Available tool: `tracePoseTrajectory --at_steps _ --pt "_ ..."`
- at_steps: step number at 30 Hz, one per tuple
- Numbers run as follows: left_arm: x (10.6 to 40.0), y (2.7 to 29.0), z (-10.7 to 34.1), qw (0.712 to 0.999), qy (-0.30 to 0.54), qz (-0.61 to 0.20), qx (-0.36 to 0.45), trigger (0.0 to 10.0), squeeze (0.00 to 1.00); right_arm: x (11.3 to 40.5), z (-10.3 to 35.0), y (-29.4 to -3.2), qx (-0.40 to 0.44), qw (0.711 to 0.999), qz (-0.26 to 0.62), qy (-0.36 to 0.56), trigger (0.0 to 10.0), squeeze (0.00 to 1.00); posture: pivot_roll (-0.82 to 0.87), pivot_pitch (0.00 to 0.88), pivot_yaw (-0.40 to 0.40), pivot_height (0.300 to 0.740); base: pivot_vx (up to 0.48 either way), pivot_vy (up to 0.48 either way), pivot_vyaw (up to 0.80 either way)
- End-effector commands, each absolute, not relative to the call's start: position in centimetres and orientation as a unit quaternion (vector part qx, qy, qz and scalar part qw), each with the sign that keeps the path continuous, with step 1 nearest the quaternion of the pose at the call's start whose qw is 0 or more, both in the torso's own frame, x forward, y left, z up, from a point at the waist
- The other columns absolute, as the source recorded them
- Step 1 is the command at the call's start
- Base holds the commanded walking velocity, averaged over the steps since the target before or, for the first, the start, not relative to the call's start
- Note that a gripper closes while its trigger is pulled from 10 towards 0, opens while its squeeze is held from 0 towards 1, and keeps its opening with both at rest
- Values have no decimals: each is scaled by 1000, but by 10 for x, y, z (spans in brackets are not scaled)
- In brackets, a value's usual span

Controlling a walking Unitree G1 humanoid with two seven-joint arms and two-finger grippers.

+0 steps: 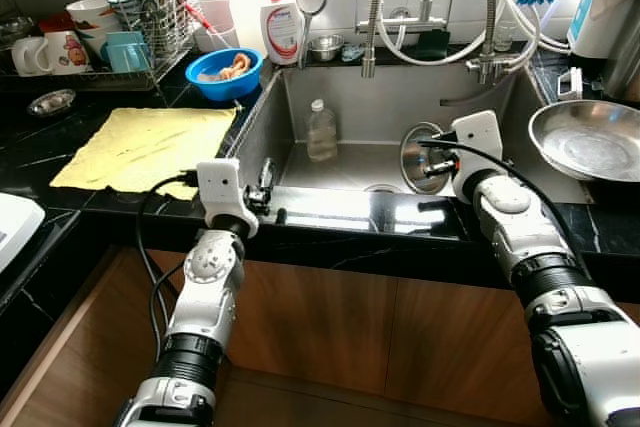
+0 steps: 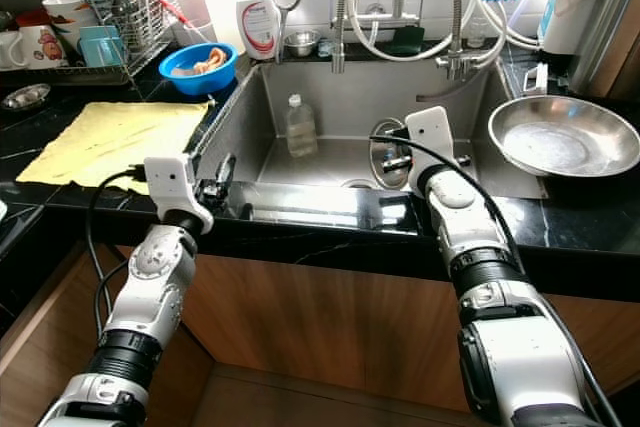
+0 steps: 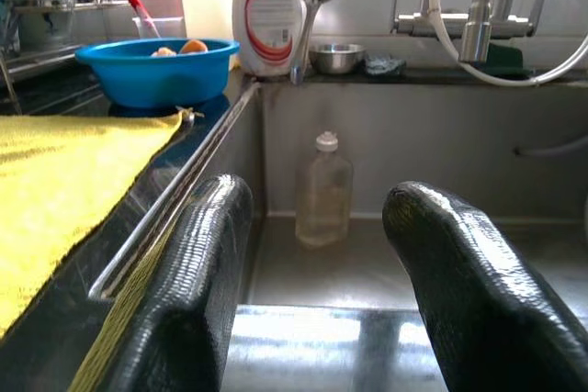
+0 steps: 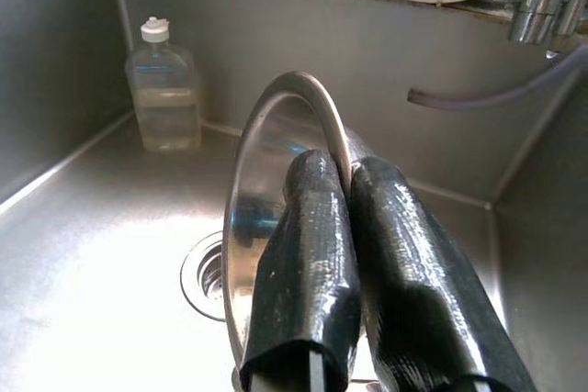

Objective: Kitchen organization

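Your left gripper [image 1: 268, 190] sits nearest you, at the front left corner of the sink [image 1: 340, 162], its two black fingers [image 3: 197, 291] spread apart with nothing between them. Your right gripper [image 4: 342, 227] reaches over the sink's front edge toward its right half, fingers pinched tight on the rim of a small steel bowl [image 1: 420, 157], which is held on edge above the sink floor near the drain [image 4: 207, 273]. Further in, a clear plastic bottle [image 1: 321, 131] stands upright against the sink's back wall. Left of the sink lies a yellow cloth [image 1: 145, 145], with a blue bowl [image 1: 223, 73] beyond it. Right of the sink rests a large steel pan [image 1: 590, 139]. Behind the sink stand a soap bottle [image 1: 282, 27] and the faucet [image 1: 380, 17].
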State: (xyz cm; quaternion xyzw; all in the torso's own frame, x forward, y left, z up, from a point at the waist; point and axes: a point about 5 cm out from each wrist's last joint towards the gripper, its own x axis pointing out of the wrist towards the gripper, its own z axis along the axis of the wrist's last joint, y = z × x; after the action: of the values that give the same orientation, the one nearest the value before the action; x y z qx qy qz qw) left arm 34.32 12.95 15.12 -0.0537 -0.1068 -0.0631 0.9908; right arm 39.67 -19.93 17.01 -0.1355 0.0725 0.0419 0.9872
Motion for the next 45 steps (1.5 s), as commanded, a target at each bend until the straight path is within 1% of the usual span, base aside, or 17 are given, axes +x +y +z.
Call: tracePoseTrajectory --at_steps 1,23,24,25,26,27,28,32,33,34,35,36,41,45 --pt "341 132 148 992 -97 -65 -49 10000 0 398 173 -197 -133 988 40 63 10000 0 -183 0 92 740 0 0 0" --pt "340 132 149 992 -93 -72 -39 10000 0 397 168 -195 -127 989 42 70 10000 0 -177 0 104 740 0 0 0" --pt "340 132 149 992 -93 -72 -39 10000 0 397 168 -195 -127 989 42 70 10000 94 -177 0 104 740 0 0 0" --pt "340 132 149 992 -93 -72 -39 10000 0 397 168 -195 -127 989 42 70 10000 94 -177 0 104 740 0 0 0" --pt "340 132 150 992 -93 -72 -39 10000 0 397 168 -194 -122 989 44 68 10000 867 -176 0 105 740 0 0 0" --pt "340 132 150 992 -93 -72 -39 10000 0 397 168 -194 -121 989 45 68 10000 867 -176 0 105 740 0 0 0" --pt "340 132 150 992 -94 -72 -39 10000 0 397 168 -194 -121 989 45 68 10000 1000 -177 0 105 740 0 0 0" --pt "341 132 151 992 -94 -73 -39 10000 0 397 168 -193 -122 989 46 68 10000 1000 -177 0 105 740 0 0 0" --pt "340 131 151 992 -94 -74 -39 10000 0 397 168 -193 -123 989 45 68 10000 973 -176 0 104 740 0 0 0" --pt "340 131 151 992 -94 -74 -39 10000 0 397 168 -193 -123 989 45 68 10000 973 -176 0 104 740 0 0 0" --pt "340 131 151 992 -94 -73 -40 10000 0 397 168 -193 -125 989 45 69 10000 125 -176 0 104 740 0 0 0" --pt "340 131 150 992 -93 -73 -40 10000 0 397 167 -193 -126 989 46 70 10000 0 -175 0 103 740 0 0 0" --pt "340 131 150 992 -93 -73 -40 10000 0 396 166 -192 -125 989 42 66 10000 0 -174 0 103 740 0 0 0" --pt "341 131 152 992 -95 -74 -40 10000 0 396 178 -193 -137 989 33 40 10000 0 -176 0 106 740 0 0 0"
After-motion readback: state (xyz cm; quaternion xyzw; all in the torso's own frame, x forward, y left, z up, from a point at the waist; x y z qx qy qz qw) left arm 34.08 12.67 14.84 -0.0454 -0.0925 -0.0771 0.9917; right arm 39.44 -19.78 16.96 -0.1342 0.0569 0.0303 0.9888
